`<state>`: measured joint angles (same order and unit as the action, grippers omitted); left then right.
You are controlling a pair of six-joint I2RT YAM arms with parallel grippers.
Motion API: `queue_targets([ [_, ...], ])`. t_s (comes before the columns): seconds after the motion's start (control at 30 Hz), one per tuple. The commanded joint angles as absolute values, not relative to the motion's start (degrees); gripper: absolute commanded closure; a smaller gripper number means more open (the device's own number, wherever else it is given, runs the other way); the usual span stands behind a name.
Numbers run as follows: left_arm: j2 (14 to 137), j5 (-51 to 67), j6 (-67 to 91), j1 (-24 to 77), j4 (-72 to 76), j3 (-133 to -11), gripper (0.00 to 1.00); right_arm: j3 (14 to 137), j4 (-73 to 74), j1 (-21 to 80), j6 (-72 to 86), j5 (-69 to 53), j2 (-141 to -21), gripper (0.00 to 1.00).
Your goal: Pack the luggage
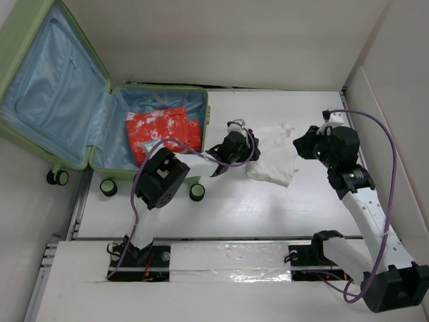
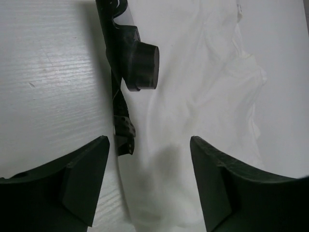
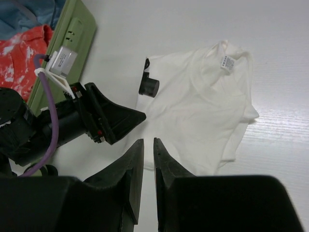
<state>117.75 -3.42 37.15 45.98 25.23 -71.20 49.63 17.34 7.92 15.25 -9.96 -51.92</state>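
The luggage (image 1: 159,88) lies open at the left, its lid (image 1: 47,80) with blue lining raised; its green shell also shows in the right wrist view (image 3: 72,43). A red-and-white garment (image 1: 164,134) lies inside it. A white T-shirt (image 1: 275,157) lies flat on the table to its right. My left gripper (image 1: 248,149) is open, its jaws astride the shirt's left edge (image 2: 193,96). A small black knobbed object (image 2: 142,63) lies at that edge (image 3: 148,86). My right gripper (image 3: 148,142) is shut and empty, above the shirt's (image 3: 203,111) right edge.
A white partition wall (image 1: 392,100) rises along the table's right side. The suitcase's caster wheels (image 1: 107,187) stand at its near side, close to my left arm's elbow (image 1: 161,178). A purple cable (image 1: 382,134) loops from my right arm.
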Motion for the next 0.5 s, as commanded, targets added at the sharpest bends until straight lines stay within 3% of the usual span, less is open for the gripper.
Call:
queue_targets([
  [0.0,115.4,-3.9,38.1,46.6,28.8,-70.5,0.33,49.2,13.7,9.2,15.2,-11.3,-51.9,0.8],
  [0.2,117.8,-7.3,37.0,46.6,22.7,-73.6,0.32,49.0,12.9,10.4,15.6,-10.0,-50.9,0.8],
  [0.37,125.4,-3.4,37.5,46.6,19.7,-82.3,0.33,49.4,11.3,11.0,16.4,-11.4,-50.4,0.8],
  [0.47,128.6,-2.3,38.7,47.1,18.9,-85.8,0.47,49.8,11.8,11.0,16.3,-11.3,-49.7,0.8],
])
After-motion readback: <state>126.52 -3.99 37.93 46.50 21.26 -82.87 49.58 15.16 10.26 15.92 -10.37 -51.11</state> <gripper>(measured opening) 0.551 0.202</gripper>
